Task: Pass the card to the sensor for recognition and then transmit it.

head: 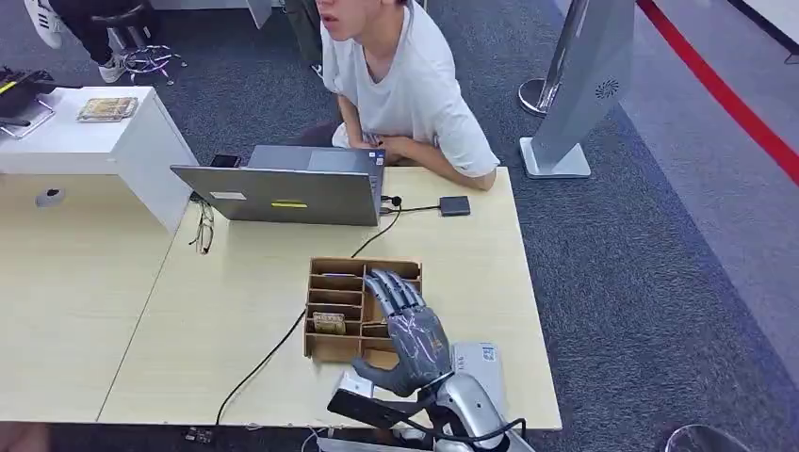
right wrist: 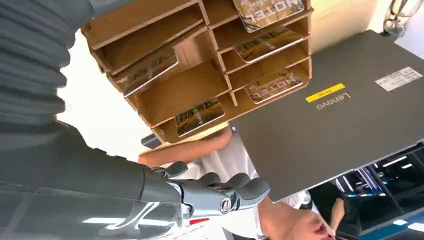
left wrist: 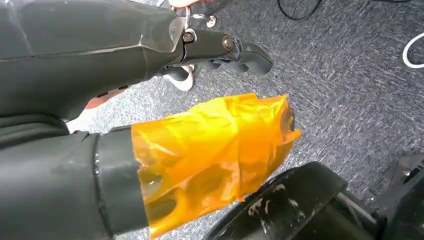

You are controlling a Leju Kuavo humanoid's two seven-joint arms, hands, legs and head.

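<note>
A wooden card rack [head: 325, 350] with several slots stands on the light wooden table [head: 207, 320], in front of the laptop. One card [head: 329, 322] lies in a left slot. My right hand [head: 407, 330] hovers over the rack's right side, fingers spread and holding nothing. In the right wrist view the rack [right wrist: 165, 45] shows several patterned cards [right wrist: 199, 115] lying in its slots, with my fingertips [right wrist: 237, 192] apart from them. A small dark box [head: 454, 205] on a cable lies behind the rack. My left hand [left wrist: 220, 50] hangs over the carpet, empty, its thumb wrapped in orange tape [left wrist: 215, 155].
A grey laptop [head: 283, 193] stands open toward a person [head: 405, 85] seated at the far edge. Glasses [head: 203, 231] lie to its left, and a black cable [head: 273, 353] crosses the table. A white device [head: 479, 363] lies under my right forearm. A white cabinet [head: 94, 132] stands back left.
</note>
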